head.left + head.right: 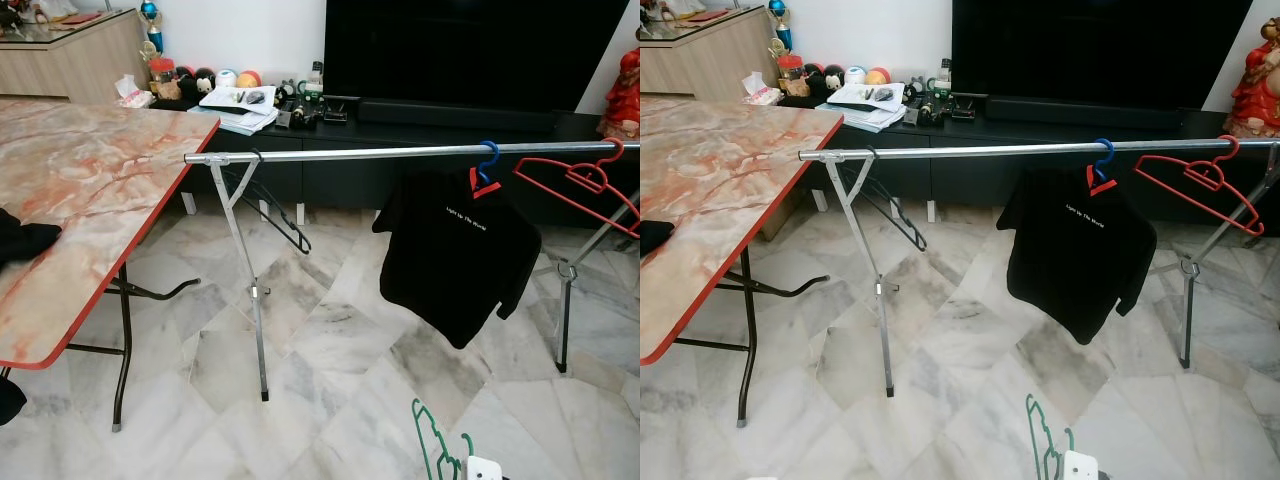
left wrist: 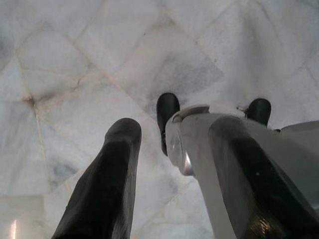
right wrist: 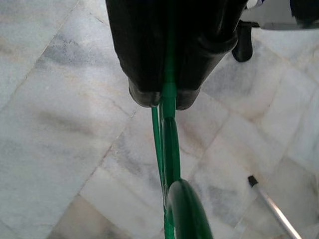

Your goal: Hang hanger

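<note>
A silver clothes rail (image 1: 400,152) runs across the room on folding legs. On it hang a black hanger (image 1: 280,215) near the left end, a black shirt (image 1: 455,255) on a blue-hooked hanger (image 1: 487,165), and a red hanger (image 1: 585,185) at the right. Low in front of the rail is a green hanger (image 1: 432,452), its hook pointing up. My right gripper (image 3: 167,94) is shut on the green hanger (image 3: 169,149), which runs out between the fingertips over the floor. My left gripper (image 2: 124,134) hangs idle above the marble floor.
A marble-topped folding table (image 1: 90,190) stands at the left with dark cloth (image 1: 25,240) on it. Behind the rail is a low black TV cabinet (image 1: 420,125) with papers and small items, and a large TV. A rack leg (image 1: 250,290) stands on the floor ahead.
</note>
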`<state>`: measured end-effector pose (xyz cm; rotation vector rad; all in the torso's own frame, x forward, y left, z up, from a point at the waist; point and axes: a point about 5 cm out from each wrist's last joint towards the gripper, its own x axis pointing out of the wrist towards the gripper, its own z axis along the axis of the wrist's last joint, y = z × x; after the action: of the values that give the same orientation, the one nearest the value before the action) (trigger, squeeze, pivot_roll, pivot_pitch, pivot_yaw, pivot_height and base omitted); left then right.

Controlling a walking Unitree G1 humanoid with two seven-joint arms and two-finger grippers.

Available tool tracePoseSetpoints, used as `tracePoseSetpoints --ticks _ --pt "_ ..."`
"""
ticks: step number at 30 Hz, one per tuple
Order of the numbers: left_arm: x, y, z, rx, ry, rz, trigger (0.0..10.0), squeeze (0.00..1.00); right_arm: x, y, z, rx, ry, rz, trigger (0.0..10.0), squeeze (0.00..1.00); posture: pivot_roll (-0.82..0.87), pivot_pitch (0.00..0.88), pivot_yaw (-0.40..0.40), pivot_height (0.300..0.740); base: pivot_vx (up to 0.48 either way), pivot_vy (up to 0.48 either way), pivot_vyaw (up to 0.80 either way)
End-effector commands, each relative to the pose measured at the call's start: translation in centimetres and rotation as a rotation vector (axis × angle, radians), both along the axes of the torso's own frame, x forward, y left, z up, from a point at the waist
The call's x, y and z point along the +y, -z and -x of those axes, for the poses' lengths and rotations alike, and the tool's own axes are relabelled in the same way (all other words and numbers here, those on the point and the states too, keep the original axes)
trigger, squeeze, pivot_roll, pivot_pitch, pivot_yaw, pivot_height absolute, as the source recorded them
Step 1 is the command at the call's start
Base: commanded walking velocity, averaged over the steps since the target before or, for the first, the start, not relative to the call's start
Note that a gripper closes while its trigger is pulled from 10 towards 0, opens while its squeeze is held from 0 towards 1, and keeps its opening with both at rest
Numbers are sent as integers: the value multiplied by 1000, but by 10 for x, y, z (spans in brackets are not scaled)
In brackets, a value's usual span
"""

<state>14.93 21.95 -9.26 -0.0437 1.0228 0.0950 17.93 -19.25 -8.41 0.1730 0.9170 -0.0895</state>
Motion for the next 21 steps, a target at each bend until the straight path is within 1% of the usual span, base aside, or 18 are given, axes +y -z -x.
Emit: tracePoseSetpoints --ticks 1,5,7,8,10,12,14,16,21 --pt "0 3 9 25 -8 1 10000 0 1 2 3 12 -13 0 10000 0 -34 39 -28 740 0 0 0" --pt "-8 7 14 42 -10 31 10000 0 0 2 4 18 -61 23 10000 0 -35 50 -36 740 0 0 0" --pt "-9 7 15 44 -13 39 10000 0 0 2 4 21 -73 33 10000 0 -35 50 -36 740 0 0 0" --pt "-12 9 18 54 -8 39 10000 0 -1 2 5 22 -136 74 10000 0 -36 51 -36 740 0 0 0" --pt "-13 10 21 61 -3 37 10000 0 -1 1 5 19 -179 103 10000 0 -38 57 -39 740 0 0 0" --pt "-14 11 24 69 3 37 10000 0 -4 1 4 6 -158 116 10000 0 -36 60 -41 740 0 0 0" --pt "-13 11 22 67 2 37 10000 0 -6 0 4 4 -149 125 10000 0 -36 60 -41 740 0 0 0" --pt "-13 10 20 65 2 36 10000 0 -11 -1 3 -2 -127 160 10000 0 -33 60 -40 740 0 0 0" --pt "-12 9 20 66 15 30 10000 0 -11 -2 2 -16 -91 153 10000 0 -35 52 -35 740 0 0 0"
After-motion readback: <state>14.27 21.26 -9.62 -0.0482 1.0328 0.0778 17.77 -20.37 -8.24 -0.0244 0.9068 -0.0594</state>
